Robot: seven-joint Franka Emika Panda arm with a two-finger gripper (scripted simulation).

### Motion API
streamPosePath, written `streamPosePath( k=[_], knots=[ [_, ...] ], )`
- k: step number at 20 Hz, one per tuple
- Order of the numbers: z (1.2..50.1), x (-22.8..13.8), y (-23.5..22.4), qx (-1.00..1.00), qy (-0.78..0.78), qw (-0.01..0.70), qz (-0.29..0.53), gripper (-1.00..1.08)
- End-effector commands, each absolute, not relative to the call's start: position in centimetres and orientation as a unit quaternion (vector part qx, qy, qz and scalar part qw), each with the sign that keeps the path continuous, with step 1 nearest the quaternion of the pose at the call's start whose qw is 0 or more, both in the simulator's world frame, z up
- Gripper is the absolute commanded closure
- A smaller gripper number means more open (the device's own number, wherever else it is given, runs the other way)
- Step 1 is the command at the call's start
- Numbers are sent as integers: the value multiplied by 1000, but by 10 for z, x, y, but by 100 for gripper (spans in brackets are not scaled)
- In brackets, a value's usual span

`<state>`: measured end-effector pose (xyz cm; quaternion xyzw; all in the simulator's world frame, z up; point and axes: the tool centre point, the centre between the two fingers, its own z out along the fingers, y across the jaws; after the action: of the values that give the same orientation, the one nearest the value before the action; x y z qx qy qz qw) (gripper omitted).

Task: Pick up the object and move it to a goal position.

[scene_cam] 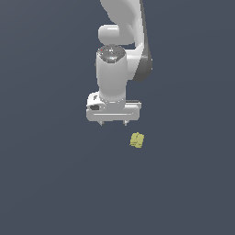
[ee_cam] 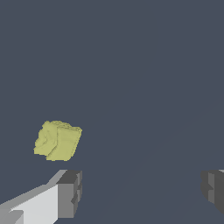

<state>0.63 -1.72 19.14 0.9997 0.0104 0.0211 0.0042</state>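
Observation:
The object (scene_cam: 137, 140) is a small pale yellow-green lumpy block lying on the dark grey surface. My white gripper (scene_cam: 114, 123) hangs above the surface, up and toward the exterior view's left of the block, apart from it. Its two short fingertips point down with a wide gap. In the wrist view the block (ee_cam: 57, 140) lies beyond one grey fingertip (ee_cam: 69, 194), outside the gap; the other fingertip (ee_cam: 213, 187) shows at the far side. The gripper (ee_cam: 141, 192) is open and holds nothing.
The dark grey surface (scene_cam: 55, 183) spreads flat all around with no other objects in sight. The white arm (scene_cam: 121, 27) rises from the gripper to the top of the exterior view.

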Motion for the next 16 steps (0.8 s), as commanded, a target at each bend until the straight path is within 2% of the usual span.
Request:
streamPosePath(
  k=[1, 9, 16],
  knots=[
    [191, 6, -17, 1000, 10, 4, 21, -92],
    [178, -2, 8, 1000, 10, -10, 4, -92],
    [176, -2, 10, 1000, 7, -10, 3, -92]
  ],
)
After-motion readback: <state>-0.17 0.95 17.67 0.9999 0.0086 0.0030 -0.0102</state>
